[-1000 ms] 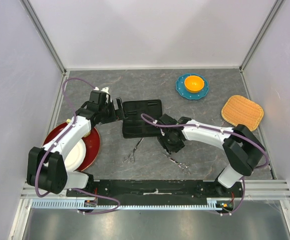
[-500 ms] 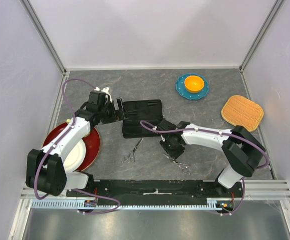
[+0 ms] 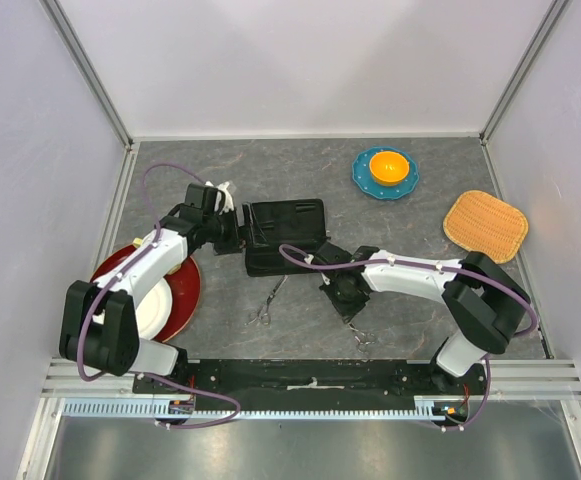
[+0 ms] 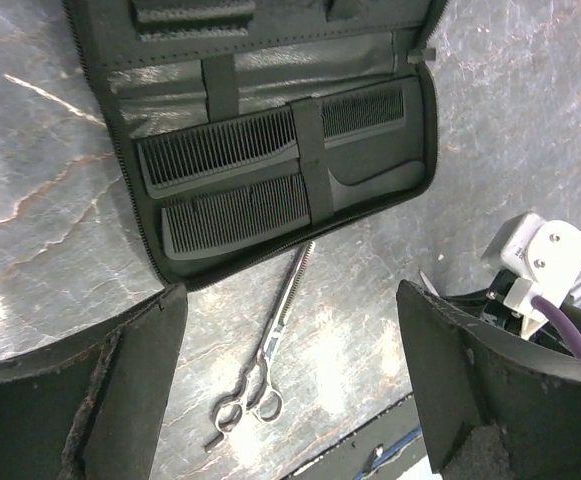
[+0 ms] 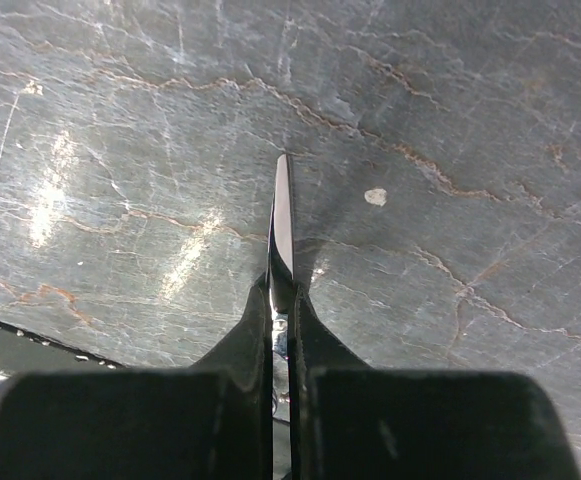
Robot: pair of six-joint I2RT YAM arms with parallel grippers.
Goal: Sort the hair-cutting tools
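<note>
An open black case (image 3: 288, 236) lies mid-table. In the left wrist view it (image 4: 120, 80) holds two black combs (image 4: 220, 155) (image 4: 235, 212) under a strap. One silver scissors (image 3: 267, 302) (image 4: 270, 345) lies on the table just in front of the case. My left gripper (image 3: 247, 236) (image 4: 290, 296) hovers open over the case's left edge, holding nothing. My right gripper (image 3: 348, 303) (image 5: 282, 292) is low on the table, shut on the blade of the second scissors (image 5: 283, 215). That pair's finger loops (image 3: 362, 336) stick out toward the near edge.
A red plate (image 3: 185, 290) with a white plate on it sits under the left arm. At the back right stand a blue dish with an orange bowl (image 3: 385, 170) and a woven yellow mat (image 3: 485, 225). A black rail (image 3: 310, 375) runs along the near edge.
My right gripper has closed on the second scissors' blade and shifted slightly toward the near edge. My left gripper has moved right, closer to the case.
</note>
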